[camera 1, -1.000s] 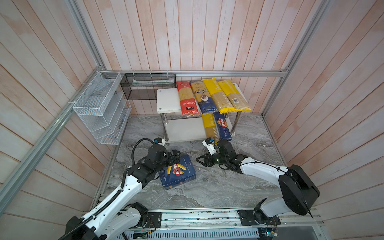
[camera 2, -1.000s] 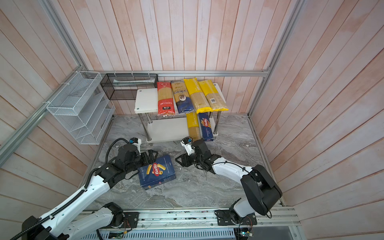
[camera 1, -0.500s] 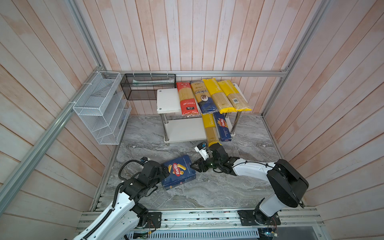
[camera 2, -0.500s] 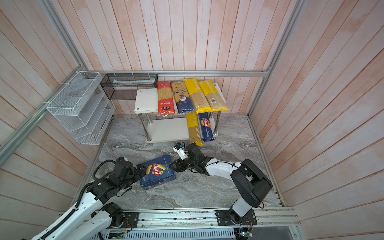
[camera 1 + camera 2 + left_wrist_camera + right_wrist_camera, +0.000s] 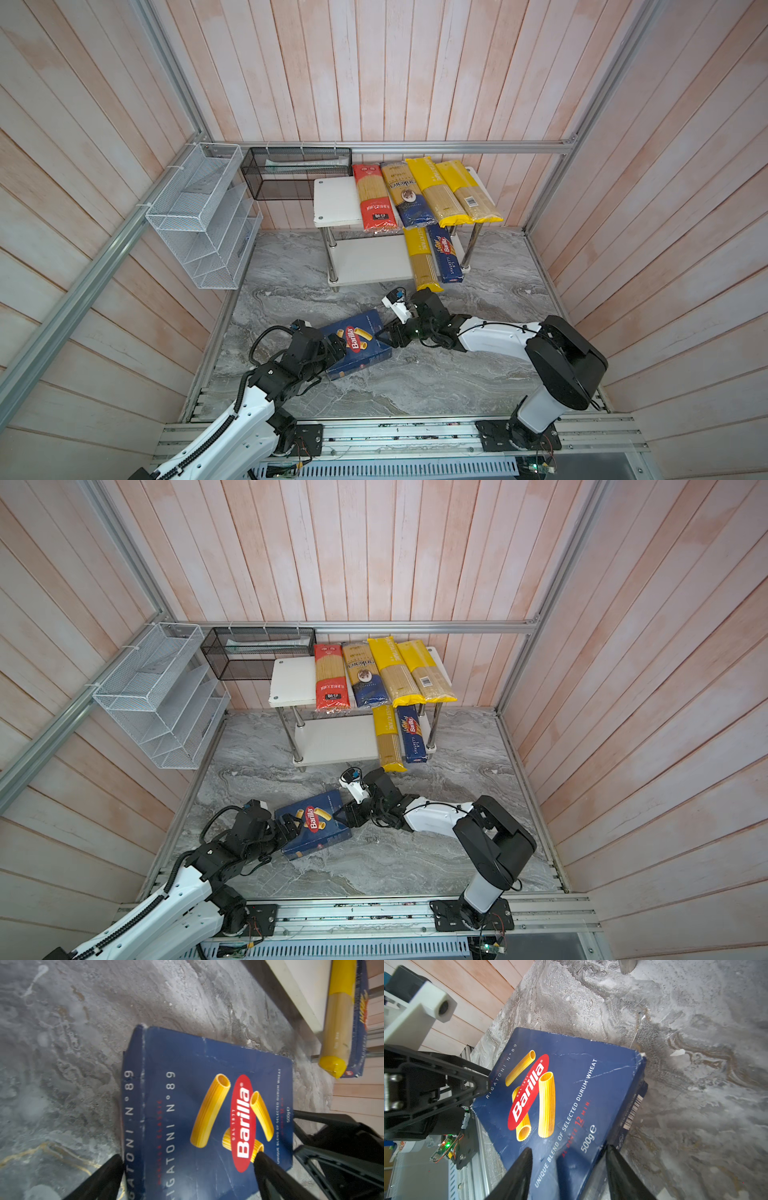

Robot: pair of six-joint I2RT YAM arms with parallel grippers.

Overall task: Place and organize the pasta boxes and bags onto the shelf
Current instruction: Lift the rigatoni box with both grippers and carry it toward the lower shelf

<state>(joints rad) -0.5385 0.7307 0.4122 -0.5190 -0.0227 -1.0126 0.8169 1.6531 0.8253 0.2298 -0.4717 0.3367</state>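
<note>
Reaching low, left gripper and right gripper straddle opposite ends of the Barilla rigatoni box; whether they clamp it is unclear.

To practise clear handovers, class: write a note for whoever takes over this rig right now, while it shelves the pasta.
Grippers: left gripper open, astride one end of the wide box; right gripper open, astride the opposite end. Neither looks clamped.
Done: red bag, navy bag and two yellow bags on top of the shelf; third yellow bag and narrow box on its lower board, overhanging the front.
Left: wide box lies flat on the marble surface; shelve it, probably in the bare lower space.
</note>
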